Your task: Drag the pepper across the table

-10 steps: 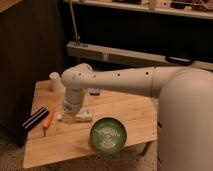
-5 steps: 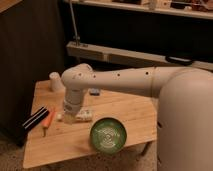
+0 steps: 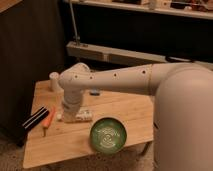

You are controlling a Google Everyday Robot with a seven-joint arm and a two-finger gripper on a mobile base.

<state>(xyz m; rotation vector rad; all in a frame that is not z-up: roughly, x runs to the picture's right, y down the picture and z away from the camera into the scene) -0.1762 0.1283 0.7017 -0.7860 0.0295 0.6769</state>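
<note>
Camera view, one arm at work: the arm [image 3: 115, 80] reaches in from the right and turns down at the wrist, setting the pincer [image 3: 65, 116] well above the left half of the surface [image 3: 60, 146]. The pincer is drawn narrow, and nothing can be seen held in it. The pepper [image 3: 48, 118] lies flat on the surface just to the pincer's left. It is near the left edge, with its thin end toward the front and a black block [image 3: 35, 121] close on its left side. For a clean drag, the narrow pincer probably serves best as a pusher, pressed lightly to the surface against the pepper's long side near its middle, so that the slim body slides rather than rolls or pivots. A slow, straight stroke would help. The path should avoid the bottle [image 3: 82, 116], which lies on its side behind and below the pincer; its contents cannot be told. A green bowl [image 3: 107, 135] stands upright near the front edge, well apart from the pepper. Its inside shows only a pale pattern, with no loose thing visible in it.
</note>
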